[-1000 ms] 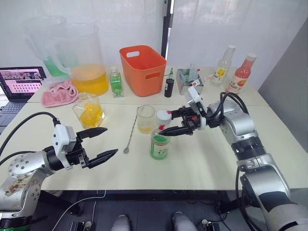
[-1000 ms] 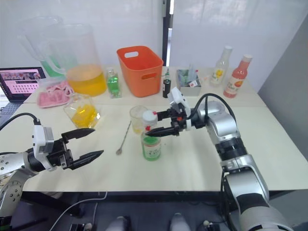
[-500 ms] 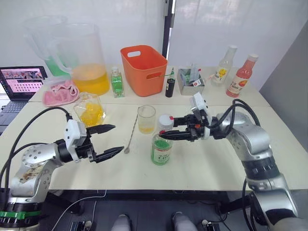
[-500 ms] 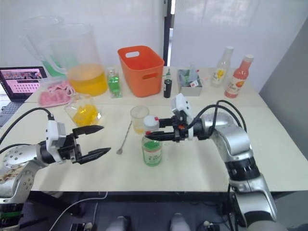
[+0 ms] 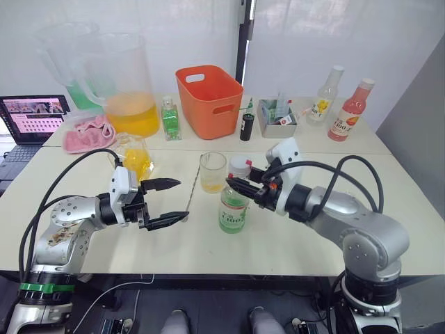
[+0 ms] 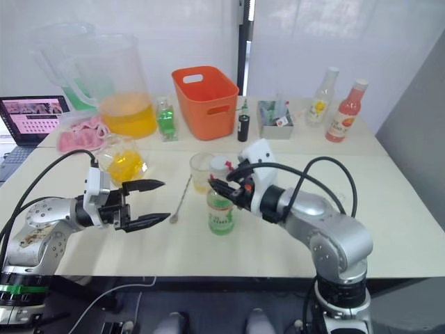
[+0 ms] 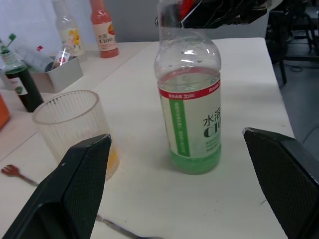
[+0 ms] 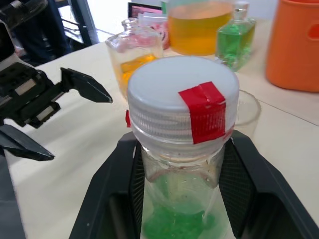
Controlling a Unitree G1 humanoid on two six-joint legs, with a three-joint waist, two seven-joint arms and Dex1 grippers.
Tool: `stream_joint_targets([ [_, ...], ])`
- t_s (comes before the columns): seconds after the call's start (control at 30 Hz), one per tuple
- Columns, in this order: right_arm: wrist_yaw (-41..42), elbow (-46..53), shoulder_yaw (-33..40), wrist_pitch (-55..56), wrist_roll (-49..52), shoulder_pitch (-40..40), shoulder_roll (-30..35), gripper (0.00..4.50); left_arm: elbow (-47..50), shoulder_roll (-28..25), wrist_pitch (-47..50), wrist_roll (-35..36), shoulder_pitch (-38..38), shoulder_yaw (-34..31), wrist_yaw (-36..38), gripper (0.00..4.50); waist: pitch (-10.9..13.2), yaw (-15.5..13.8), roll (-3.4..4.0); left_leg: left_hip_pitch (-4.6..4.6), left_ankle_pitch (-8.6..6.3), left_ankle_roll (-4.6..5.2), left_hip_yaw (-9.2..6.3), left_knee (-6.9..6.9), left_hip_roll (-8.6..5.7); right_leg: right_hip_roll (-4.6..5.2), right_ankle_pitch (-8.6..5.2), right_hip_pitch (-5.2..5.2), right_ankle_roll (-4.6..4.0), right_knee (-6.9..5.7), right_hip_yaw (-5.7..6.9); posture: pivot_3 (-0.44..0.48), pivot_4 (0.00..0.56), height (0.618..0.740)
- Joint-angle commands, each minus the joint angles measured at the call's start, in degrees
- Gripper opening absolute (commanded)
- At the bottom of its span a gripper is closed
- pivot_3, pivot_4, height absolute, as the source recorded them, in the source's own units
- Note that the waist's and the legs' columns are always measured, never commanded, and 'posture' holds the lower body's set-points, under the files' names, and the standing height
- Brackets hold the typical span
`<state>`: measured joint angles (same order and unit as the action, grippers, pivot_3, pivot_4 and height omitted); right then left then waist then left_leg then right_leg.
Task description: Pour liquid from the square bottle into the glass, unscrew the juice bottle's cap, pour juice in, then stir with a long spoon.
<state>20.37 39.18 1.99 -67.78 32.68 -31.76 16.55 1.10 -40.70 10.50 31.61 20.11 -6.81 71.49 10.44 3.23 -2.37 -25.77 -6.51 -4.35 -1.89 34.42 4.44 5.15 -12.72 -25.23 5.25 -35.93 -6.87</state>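
- The left hand (image 5: 165, 202) hovered over the bench (image 5: 292, 236), its two fingers spread wide and holding nothing, pointed toward the juice bottle (image 5: 234, 205).
- The square bottle (image 5: 136, 158) stood behind that hand. The long spoon (image 6: 179, 202) lay on the bench beside the glass (image 5: 212, 172), which held a little yellow liquid.
- The juice bottle stood upright just in front of the glass. The right hand (image 5: 243, 186) had its fingers on either side of the neck under the cap (image 8: 183, 104), apparently closed on it.
- Risk: with the body unsupported, twisting the cap could spin or tip the bottle into the glass.
- Risk: the red tape across the cap could resist unscrewing.
- Legible: "C100" and "水溶" on the green-and-white label.
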Motion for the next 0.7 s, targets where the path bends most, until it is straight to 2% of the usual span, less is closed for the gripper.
stream_joint_targets([
  [0.03,-2.8,3.8,-1.8,0.2,-0.7,2.3,0.2,1.52,-0.6,-0.3,-0.8,0.0,2.2,0.1,1.8,4.5,0.0,0.0,0.0,0.0,0.0,0.0,0.0,0.0,0.0,-0.01,0.0,0.01,0.0,0.0,0.0,0.0,0.15,0.717],
  [0.17,-3.8,4.4,-1.9,0.1,0.9,3.9,-0.6,1.52,-0.7,-0.3,-0.7,0.1,2.7,0.3,2.4,4.5,0.0,0.1,-0.03,0.05,0.0,0.0,0.0,0.01,0.0,0.0,0.0,0.07,0.0,0.01,0.0,0.0,0.15,0.717],
  [0.2,-3.5,4.2,-0.7,-1.1,2.6,4.0,-1.1,2.55,-0.2,-0.2,-0.6,0.2,2.4,0.3,2.3,4.5,0.0,0.1,-0.03,0.06,0.0,0.0,0.0,0.01,0.0,0.0,0.0,0.08,0.0,0.01,0.0,0.0,0.15,0.717],
  [0.33,-0.8,3.1,1.3,-2.9,6.7,3.1,0.9,3.92,0.6,0.2,-1.3,-0.4,1.7,0.2,1.2,4.5,0.0,0.1,-0.05,0.04,0.01,0.01,0.0,0.01,0.01,0.0,0.0,0.08,0.0,0.01,-0.01,0.0,0.15,0.717],
  [0.4,3.5,0.4,2.6,-2.2,7.9,2.3,5.2,4.49,2.3,0.2,0.0,0.8,1.1,-0.6,0.2,4.5,0.0,0.1,-0.05,0.04,0.01,0.01,-0.01,0.01,0.01,0.0,0.0,0.08,0.0,0.01,0.01,0.0,0.15,0.717],
  [0.5,9.6,-4.6,3.1,0.9,8.6,1.1,10.8,4.49,3.9,0.3,0.8,1.5,0.5,-1.1,-0.8,4.5,0.0,0.0,-0.05,0.03,0.01,0.01,-0.01,0.03,0.01,0.01,0.0,0.11,0.0,0.07,0.0,0.0,0.15,0.717],
  [0.6,20.1,-11.9,-0.4,9.5,5.1,-0.9,18.3,4.49,5.4,0.3,1.0,1.5,-0.6,-1.7,-1.7,4.5,0.0,0.1,-0.05,0.04,0.01,0.02,0.0,0.02,0.01,0.01,0.0,0.1,0.0,0.07,-0.01,0.0,0.15,0.717],
  [0.7,36.7,-21.1,-3.7,22.5,3.2,-5.1,22.2,4.49,7.9,-0.3,1.3,2.0,-3.6,-4.0,-3.3,4.5,0.0,0.7,-0.05,0.05,0.01,0.02,0.0,0.01,0.01,0.0,0.0,0.08,0.01,0.09,-0.01,0.0,0.15,0.717],
])
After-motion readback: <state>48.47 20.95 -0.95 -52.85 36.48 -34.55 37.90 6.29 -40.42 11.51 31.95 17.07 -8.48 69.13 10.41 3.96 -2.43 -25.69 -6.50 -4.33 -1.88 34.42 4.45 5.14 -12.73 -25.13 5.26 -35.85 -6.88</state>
